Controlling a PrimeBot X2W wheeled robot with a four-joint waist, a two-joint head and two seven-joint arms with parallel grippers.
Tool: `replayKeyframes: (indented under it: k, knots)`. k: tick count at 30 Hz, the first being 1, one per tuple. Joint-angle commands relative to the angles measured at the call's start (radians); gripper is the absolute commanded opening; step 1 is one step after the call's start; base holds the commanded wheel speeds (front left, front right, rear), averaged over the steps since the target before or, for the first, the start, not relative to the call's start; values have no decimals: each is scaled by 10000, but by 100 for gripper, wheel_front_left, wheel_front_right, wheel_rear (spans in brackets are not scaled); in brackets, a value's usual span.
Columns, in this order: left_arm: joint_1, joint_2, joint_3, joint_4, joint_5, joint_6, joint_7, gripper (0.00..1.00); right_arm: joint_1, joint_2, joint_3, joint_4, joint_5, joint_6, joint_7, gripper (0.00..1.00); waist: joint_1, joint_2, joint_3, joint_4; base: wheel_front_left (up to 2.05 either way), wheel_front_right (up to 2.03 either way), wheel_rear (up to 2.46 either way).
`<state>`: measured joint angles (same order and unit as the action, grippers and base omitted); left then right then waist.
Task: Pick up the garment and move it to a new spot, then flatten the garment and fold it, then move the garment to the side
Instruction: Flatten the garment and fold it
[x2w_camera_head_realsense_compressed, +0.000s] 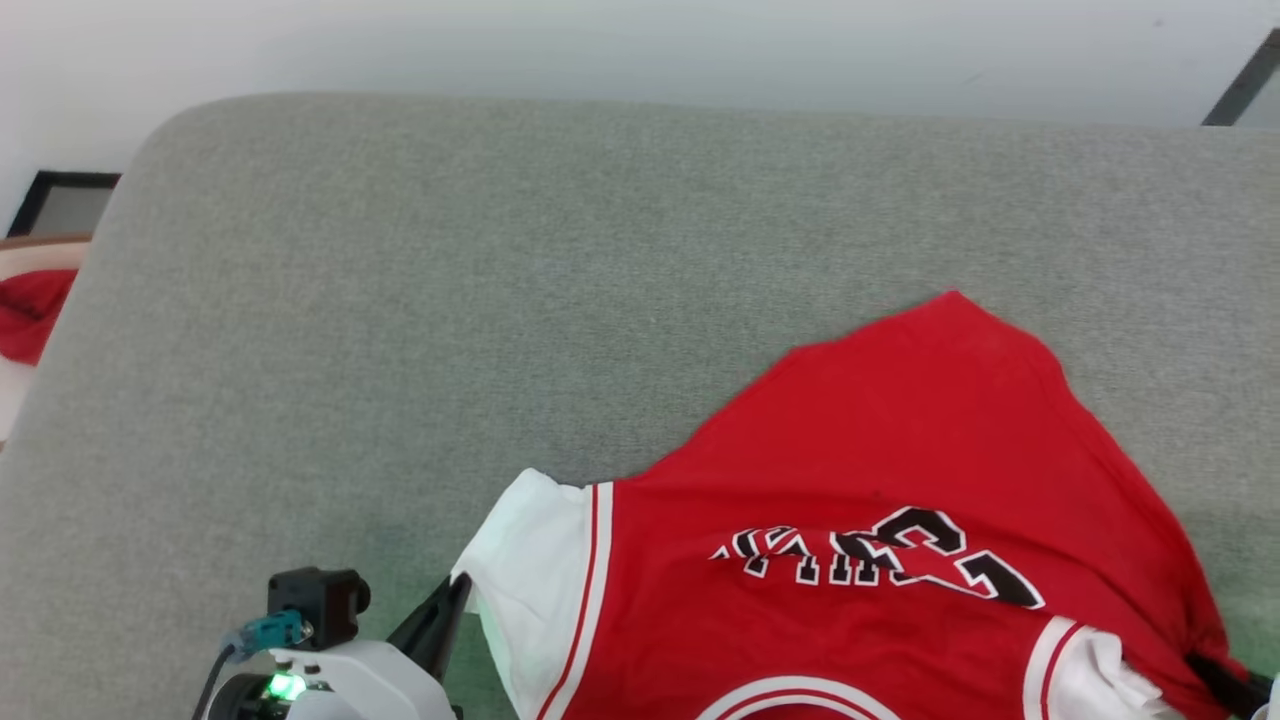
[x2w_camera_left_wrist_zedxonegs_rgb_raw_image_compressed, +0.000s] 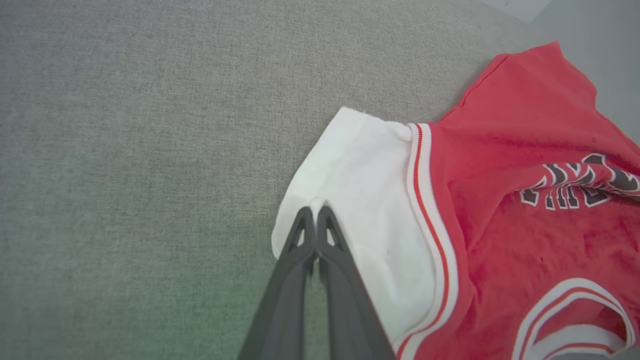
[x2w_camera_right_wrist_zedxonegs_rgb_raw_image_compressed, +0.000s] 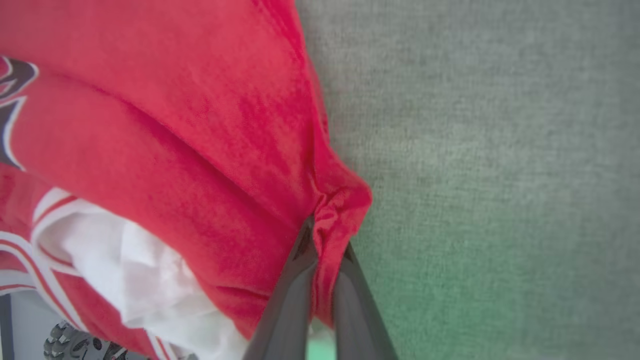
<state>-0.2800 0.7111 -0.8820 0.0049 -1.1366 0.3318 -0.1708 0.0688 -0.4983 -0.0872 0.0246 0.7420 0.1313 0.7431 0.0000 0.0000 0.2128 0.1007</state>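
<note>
Head view: shirt (x2w_camera_head_realsense_compressed: 880, 450) on grey cushion (x2w_camera_head_realsense_compressed: 400, 300), collar end cut off at bottom edge, lettering creased. Left gripper (x2w_camera_left_wrist_zedxonegs_rgb_raw_image_compressed: 314, 212) jaws pinched on white sleeve (x2w_camera_left_wrist_zedxonegs_rgb_raw_image_compressed: 360, 170); right gripper (x2w_camera_right_wrist_zedxonegs_rgb_raw_image_compressed: 325, 237) jaws clamped on bunched red edge.

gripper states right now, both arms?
Left gripper: closed, pinching the garment by its white sleeve.
Right gripper: closed on a bunched red edge of the garment.

Open cushion (x2w_camera_head_realsense_compressed: 400, 300) left and far — garment (x2w_camera_head_realsense_compressed: 880, 470) covers near right.
</note>
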Motion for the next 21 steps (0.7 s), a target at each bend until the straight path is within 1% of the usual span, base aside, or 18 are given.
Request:
replayKeyframes:
  k: [1,2,3,4,5,12,17,21]
  knots:
    - [92,39,17,-37,-50,32,-6,0,148,121,-70,-43,-77,-10,30,0,0,0,-91,-127,0,0,0]
    - [94,42,10,-59,-48,37,3,0,214,216,-130,-90,-176,-10,12,0,0,0,-104,-143,0,0,0]
    - [92,47,1,-59,-44,38,15,0,256,303,-162,-120,-255,-10,6,10,0,0,-119,-156,0,0,0]
    - [94,49,-11,-64,-41,38,28,0,261,376,-196,-137,-327,-10,26,58,0,0,-136,-168,0,0,0]
    - [92,49,-17,-67,-39,35,17,0,274,442,-226,-159,-397,-10,53,100,0,0,-148,-177,0,0,0]
    - [103,8,-65,-48,9,-43,-4,0,429,697,-598,-809,-595,-10,250,100,0,0,-223,-129,0,0,0]
    - [140,-34,-94,-23,37,-53,-53,0,684,955,-952,-1757,-829,-10,468,100,0,0,-282,-21,0,0,0]
    - [120,-65,-117,-29,67,-66,-67,0,530,1051,-982,-2678,-1100,-9,502,100,0,0,-293,61,0,0,0]
